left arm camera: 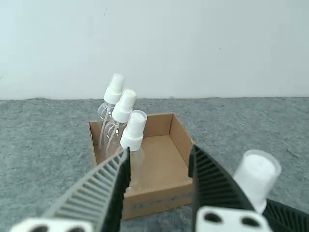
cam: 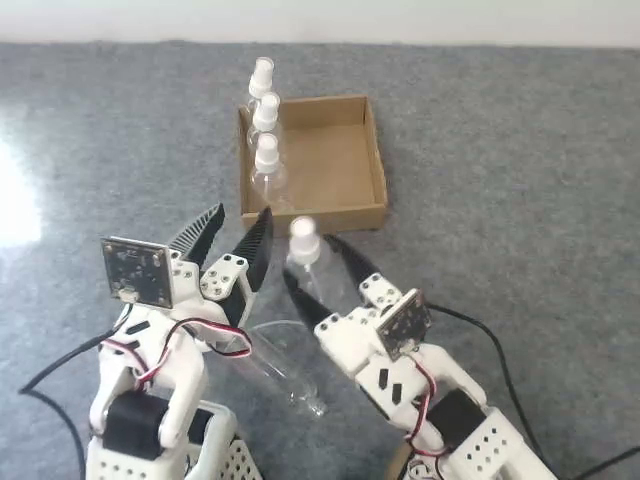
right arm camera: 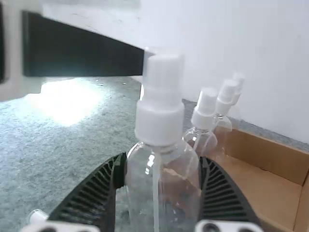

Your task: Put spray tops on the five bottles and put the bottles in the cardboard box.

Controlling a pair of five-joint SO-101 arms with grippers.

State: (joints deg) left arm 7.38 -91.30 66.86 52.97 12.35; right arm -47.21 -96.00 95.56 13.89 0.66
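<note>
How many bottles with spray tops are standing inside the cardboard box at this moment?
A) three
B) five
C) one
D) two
A: three topped bottles stand in a row along one wall of the cardboard box; a fourth bottle is outside it, between the right gripper fingers.

Grey table (cam: pixel 520 150) with cardboard box (cam: pixel 315 217), lying bottle (cam: pixel 290 370)

L tool (left arm camera: pixel 160 153) open over grey worktop (left arm camera: pixel 48 125). 3 capped bottles (left arm camera: pixel 126 116) lean along one side wall inside cardboard box (left arm camera: pixel 182 140). 4th bottle (left arm camera: pixel 256 176), top only, just beside tool.
</note>
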